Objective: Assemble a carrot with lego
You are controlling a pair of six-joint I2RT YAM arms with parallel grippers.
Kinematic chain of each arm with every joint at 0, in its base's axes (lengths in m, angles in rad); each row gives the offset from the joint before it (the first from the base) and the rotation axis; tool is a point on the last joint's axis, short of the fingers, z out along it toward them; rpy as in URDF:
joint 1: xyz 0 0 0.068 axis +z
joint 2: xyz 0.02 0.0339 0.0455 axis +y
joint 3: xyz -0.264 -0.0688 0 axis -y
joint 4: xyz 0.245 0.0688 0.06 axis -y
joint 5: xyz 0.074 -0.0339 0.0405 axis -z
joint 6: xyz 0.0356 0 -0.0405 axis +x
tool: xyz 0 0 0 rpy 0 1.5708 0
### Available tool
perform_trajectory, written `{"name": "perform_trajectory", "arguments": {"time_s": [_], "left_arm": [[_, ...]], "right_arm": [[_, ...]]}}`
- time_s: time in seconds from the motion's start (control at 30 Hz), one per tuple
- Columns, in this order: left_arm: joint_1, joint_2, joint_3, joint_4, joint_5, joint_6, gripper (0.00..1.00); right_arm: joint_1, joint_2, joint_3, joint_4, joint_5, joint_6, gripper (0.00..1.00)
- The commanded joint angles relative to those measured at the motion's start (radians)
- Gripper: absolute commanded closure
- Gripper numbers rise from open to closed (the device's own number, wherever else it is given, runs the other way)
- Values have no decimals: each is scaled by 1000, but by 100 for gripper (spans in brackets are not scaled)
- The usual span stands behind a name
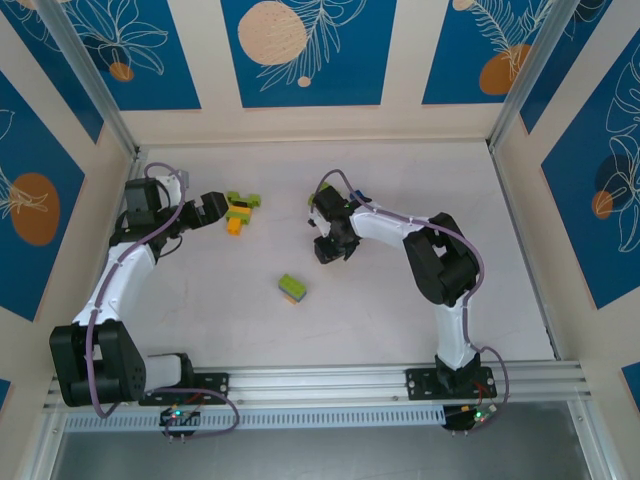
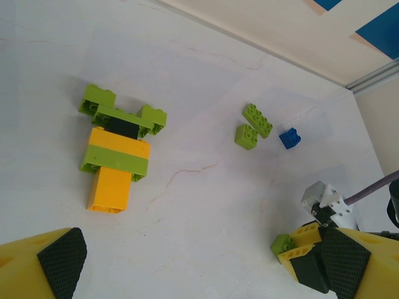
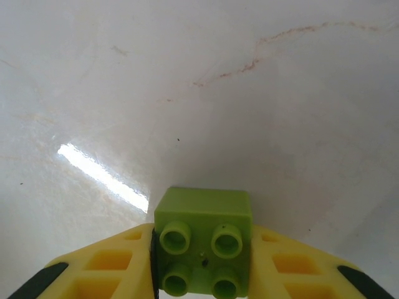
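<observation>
Lego brick [image 3: 203, 215] sits pinched in right gripper [image 3: 202, 252].

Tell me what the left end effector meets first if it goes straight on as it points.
Probably the green and orange lego assembly, just ahead of the left end effector; the wrist view shows it left of centre, so it might pass beside.

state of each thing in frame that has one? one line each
left gripper: jaws open, empty.
right gripper: jaws shut on held lime brick.
held lime brick: gripped by its sides.
carrot: part-built, lying flat.
lime-on-orange stack: joined, apart from the carrot.
long lime brick: loose.
small lime brick: loose.
blue brick: loose.
</observation>
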Motion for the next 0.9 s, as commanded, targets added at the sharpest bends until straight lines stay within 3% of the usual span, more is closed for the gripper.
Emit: {"name": "perform_trajectory", "arguments": {"time_s": [0.0,0.43,0.57,0.87], "left_arm": [[8,-7,23,12,25,-5,0],[7,-7,20,10,18,-6,0],[9,10,28,0,30,-7,0],[7,-8,20,-14,5,7,0]], "right_arm": [[13,-74,24,-62,-33,-10,68],[141,-267,94,-286,-135,-81,68],[205,-257,134,-313,-158,-110,68],[251,-179,204,-321,-149,-110,68]]}}
